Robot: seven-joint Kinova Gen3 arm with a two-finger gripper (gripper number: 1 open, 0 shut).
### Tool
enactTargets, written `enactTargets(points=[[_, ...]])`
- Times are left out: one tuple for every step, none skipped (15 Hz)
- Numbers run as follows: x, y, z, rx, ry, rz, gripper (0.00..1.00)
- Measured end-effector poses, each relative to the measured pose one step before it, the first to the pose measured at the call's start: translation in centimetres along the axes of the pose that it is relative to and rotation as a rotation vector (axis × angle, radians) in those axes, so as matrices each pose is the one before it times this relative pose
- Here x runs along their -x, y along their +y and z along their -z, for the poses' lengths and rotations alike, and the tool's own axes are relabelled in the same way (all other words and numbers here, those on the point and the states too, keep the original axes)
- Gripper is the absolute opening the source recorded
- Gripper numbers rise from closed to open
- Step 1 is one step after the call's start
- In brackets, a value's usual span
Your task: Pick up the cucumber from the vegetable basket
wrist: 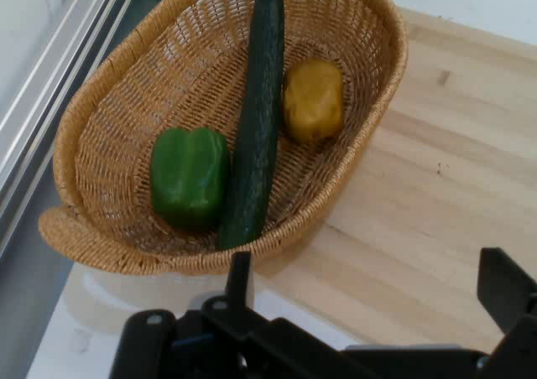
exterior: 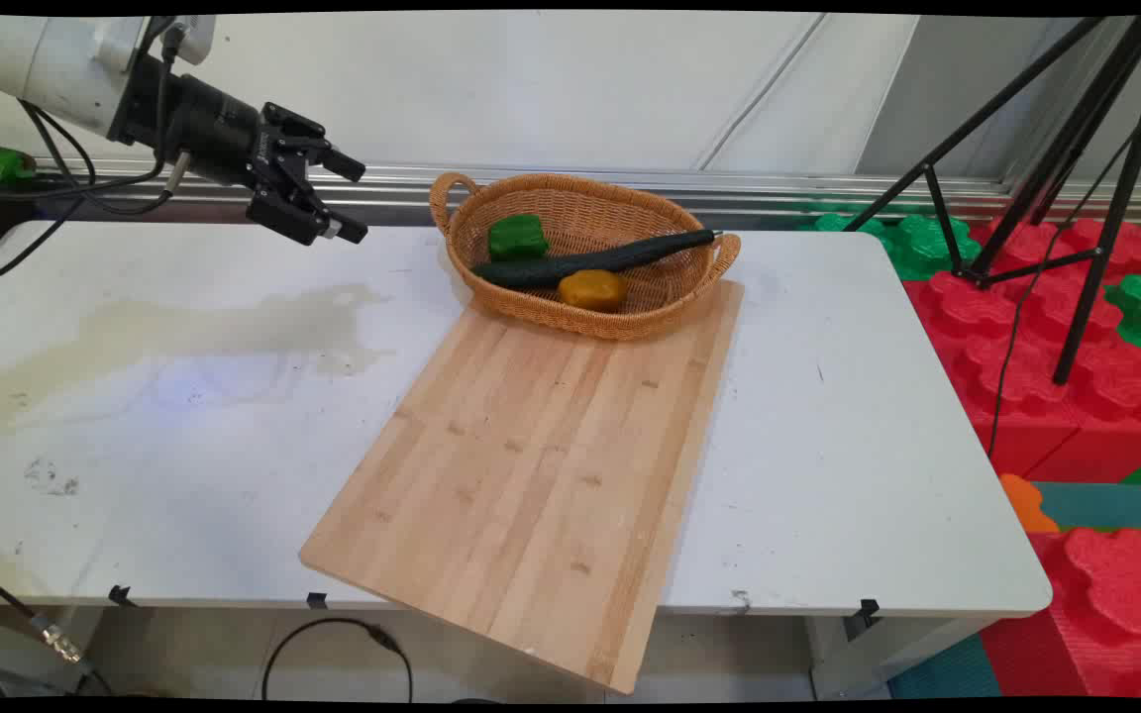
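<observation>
Fingers (exterior: 345, 198) spread wide and empty hover above the white table (exterior: 184, 416), left of a wicker basket (exterior: 630, 317). Inside lie a green pepper (exterior: 517, 238), a long cucumber (exterior: 590, 261) and a yellow potato (exterior: 592, 289); the basket overlaps a wooden cutting board (exterior: 531, 475).

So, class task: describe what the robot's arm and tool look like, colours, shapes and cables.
The arm is a thick white rounded link ending in a black cylindrical wrist. The tool is black, with a jointed linkage and two blunt fingers. Black cables loop down from the wrist.
</observation>
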Motion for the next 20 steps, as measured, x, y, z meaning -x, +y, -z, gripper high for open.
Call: enactTargets(points=[[-0.081, -0.084, -0.100, 0.00187, 0.00018, -0.00191, 1.00], [-0.064, -0.069, -0.084, 0.00167, -0.00003, -0.00182, 1.00], [-0.087, -0.093, -0.110, 0.00211, 0.00011, -0.00240, 1.00], [-0.064, -0.061, -0.082, 0.00114, 0.00036, -0.00224, 1.00], [-0.127, -0.089, -0.149, 0.00214, 0.00038, -0.00387, 1.00], [-0.101, -0.077, -0.125, 0.00146, 0.00094, -0.00252, 1.00], [-0.201, -0.103, -0.241, 0.00306, 0.00105, -0.00524, 1.00], [-0.281, -0.156, -0.351, 0.00385, 0.00201, -0.00823, 1.00], [-0.321, -0.168, -0.425, 0.00476, 0.00135, -0.00976, 1.00], [-0.314, -0.148, -0.452, 0.00478, -0.00027, -0.01104, 1.00], [-0.376, -0.216, -0.574, 0.00292, 0.00036, -0.01197, 1.00], [-0.432, -0.258, -0.670, 0.00200, 0.00099, -0.01080, 1.00], [-0.399, -0.225, -0.614, 0.00065, 0.00182, -0.00754, 1.00], [-0.468, -0.286, -0.786, -0.00026, 0.00280, -0.00656, 1.00], [-0.448, -0.279, -0.820, 0.00011, 0.00241, -0.00539, 1.00], [-0.371, -0.252, -0.799, 0.00068, 0.00089, -0.00487, 1.00], [-0.415, -0.310, -0.970, 0.00090, 0.00130, -0.00404, 1.00], [-0.365, -0.302, -0.981, 0.00057, 0.00031, -0.00398, 1.00], [-0.305, -0.270, -0.878, 0.00111, -0.00086, -0.00483, 1.00], [-0.183, -0.187, -0.592, 0.00029, -0.00123, -0.00283, 1.00]])
